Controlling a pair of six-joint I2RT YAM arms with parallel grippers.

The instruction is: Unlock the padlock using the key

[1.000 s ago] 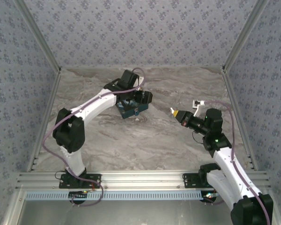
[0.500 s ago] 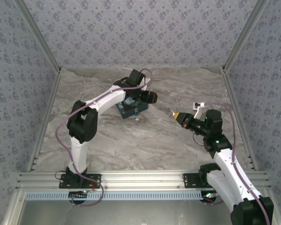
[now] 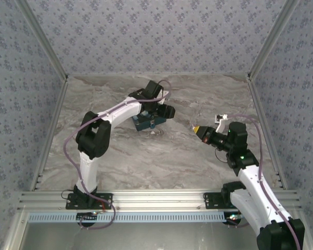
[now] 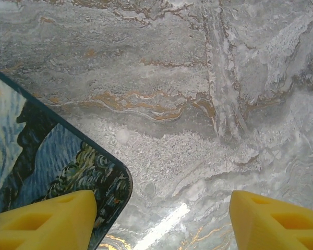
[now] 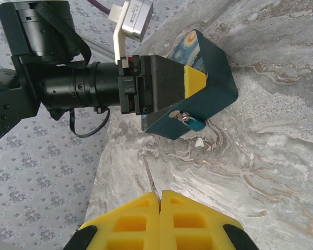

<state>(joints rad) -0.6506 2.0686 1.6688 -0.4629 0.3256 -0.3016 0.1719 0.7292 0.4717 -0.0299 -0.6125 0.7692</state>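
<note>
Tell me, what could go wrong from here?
1. The key is a thin sliver pinched at the very tips of the shut right gripper. It might twist or slip out when pushed at the padlock.
2. The left gripper stands open astride the box corner. The box seems unclamped, so it may slide and carry the padlock off aim.

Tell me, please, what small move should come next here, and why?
Probably close the left gripper on the box to steady it. Its jaws stand apart, one over the box's corner, the other over bare table. The right gripper, shut on the key, holds it short of the padlock, so the box seems worth pinning first.
</note>
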